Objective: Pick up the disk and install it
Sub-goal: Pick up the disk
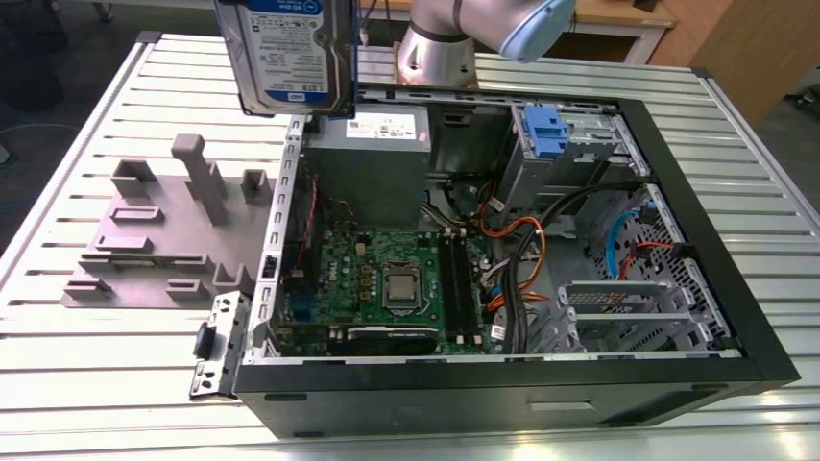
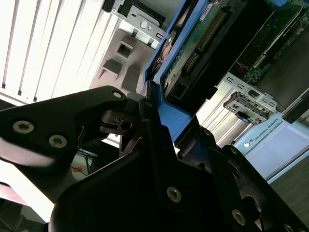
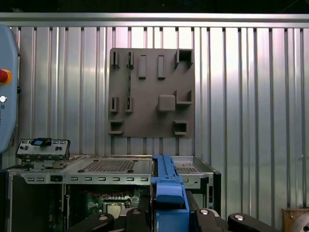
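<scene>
The disk [image 1: 292,53], a silver drive with a white-and-blue label and a blue frame, hangs upright in the air above the far left corner of the open computer case [image 1: 698,230] in the exterior view. In both wrist views my gripper [image 3: 169,215] is shut on the disk's blue frame [image 3: 169,186], with black fingers [image 3: 212,220] on either side. The second wrist view shows the gripper [image 2: 159,121] clamping the blue edge, with the disk's green circuit side [image 2: 193,53] beyond it. The drive bay with a blue clip [image 1: 544,130] sits at the case's far side.
A grey fixture plate [image 1: 167,240] with upright posts lies on the ribbed metal table [image 1: 103,384] at the exterior view's left. Inside the case are a grey power supply [image 1: 372,163], a motherboard [image 1: 397,279] and cable bundles [image 1: 525,259]. The arm's base [image 1: 443,48] stands behind the case.
</scene>
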`<state>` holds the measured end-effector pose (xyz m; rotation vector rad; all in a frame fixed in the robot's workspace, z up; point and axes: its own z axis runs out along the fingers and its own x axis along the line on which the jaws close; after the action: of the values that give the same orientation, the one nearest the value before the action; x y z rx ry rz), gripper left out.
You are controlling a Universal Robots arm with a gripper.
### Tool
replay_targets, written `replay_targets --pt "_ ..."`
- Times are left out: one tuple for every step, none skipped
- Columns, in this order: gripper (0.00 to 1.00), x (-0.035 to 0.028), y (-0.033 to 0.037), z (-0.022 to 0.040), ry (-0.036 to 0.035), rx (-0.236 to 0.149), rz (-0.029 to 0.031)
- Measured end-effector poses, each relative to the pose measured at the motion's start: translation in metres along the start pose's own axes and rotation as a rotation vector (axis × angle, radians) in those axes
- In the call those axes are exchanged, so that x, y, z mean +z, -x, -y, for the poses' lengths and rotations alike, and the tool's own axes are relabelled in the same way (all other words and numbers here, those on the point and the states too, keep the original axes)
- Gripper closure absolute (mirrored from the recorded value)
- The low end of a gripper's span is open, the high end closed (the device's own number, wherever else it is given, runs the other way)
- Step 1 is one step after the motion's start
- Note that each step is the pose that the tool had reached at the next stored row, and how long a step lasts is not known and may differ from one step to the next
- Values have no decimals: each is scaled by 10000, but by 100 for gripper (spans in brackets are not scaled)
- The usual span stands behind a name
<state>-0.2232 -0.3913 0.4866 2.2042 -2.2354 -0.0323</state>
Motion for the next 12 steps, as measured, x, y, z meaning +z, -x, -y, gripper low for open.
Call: replay_targets --pt "63 0 0 13 1 0 1" --pt "63 0 1 20 1 0 1" --pt "63 0 0 23 1 1 1" --pt "63 0 -2 26 -1 0 1" --pt "63 0 -6 28 -1 1 1" --pt "63 0 -12 29 0 0 1" --pt "63 0 -21 30 0 0 1" --pt "63 0 -30 30 -1 0 2" --pt "63 0 -40 30 0 0 1" --pt "63 0 -50 30 0 0 0" --pt "63 0 -60 30 0 0 -1" --pt "63 0 -67 30 -1 1 -3"
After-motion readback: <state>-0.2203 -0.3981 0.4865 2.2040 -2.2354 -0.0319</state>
